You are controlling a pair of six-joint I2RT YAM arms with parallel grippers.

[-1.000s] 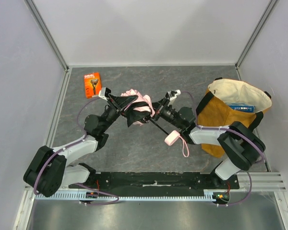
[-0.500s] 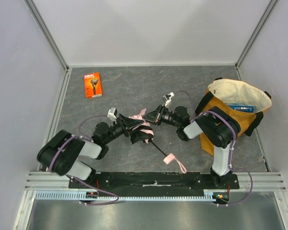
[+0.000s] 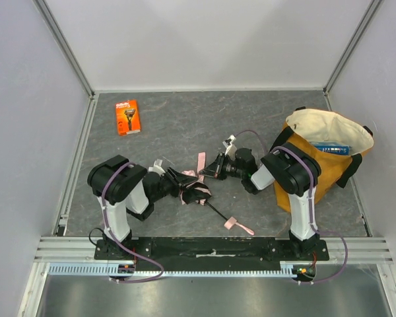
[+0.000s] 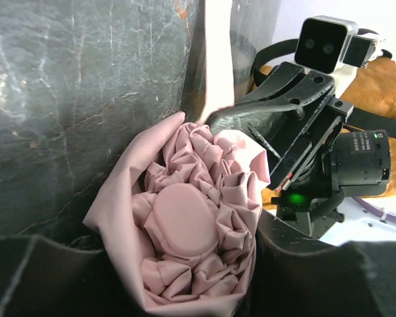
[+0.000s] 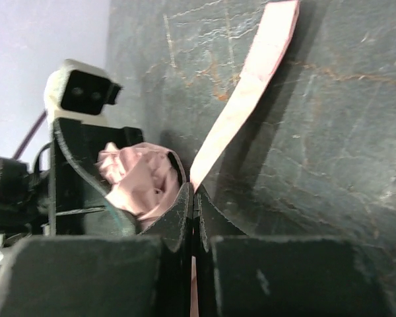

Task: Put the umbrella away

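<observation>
While its jaws stand partway apart, the left tool (image 4: 178,244) is clamped around the crumpled canopy (image 4: 204,165) of the umbrella (image 3: 193,192), with soft pale pink fabric bunched in folds between the dark fingers. The right tool (image 5: 193,198) has its jaws together, pinching one end of the flat pink strap (image 5: 251,86); the rest of the strap lies along the worktop (image 3: 185,125). The two tools face each other closely across the bundle.

The umbrella lies on the worktop outside the mustard tote bag (image 3: 303,165), on the left arm's side of it. A thin black shaft (image 3: 218,211) slants from the canopy toward the arm bases and ends in a small pink handle (image 3: 231,223) with a wrist loop (image 3: 244,230).

The tote bag stands open-mouthed, its cream lining showing, close to the right-hand wall. From the bag, dark stone-veined worktop stretches across to an orange razor pack (image 3: 127,117) near the far left corner. White walls (image 3: 204,39) and metal rails (image 3: 79,158) bound the worktop's edges.
</observation>
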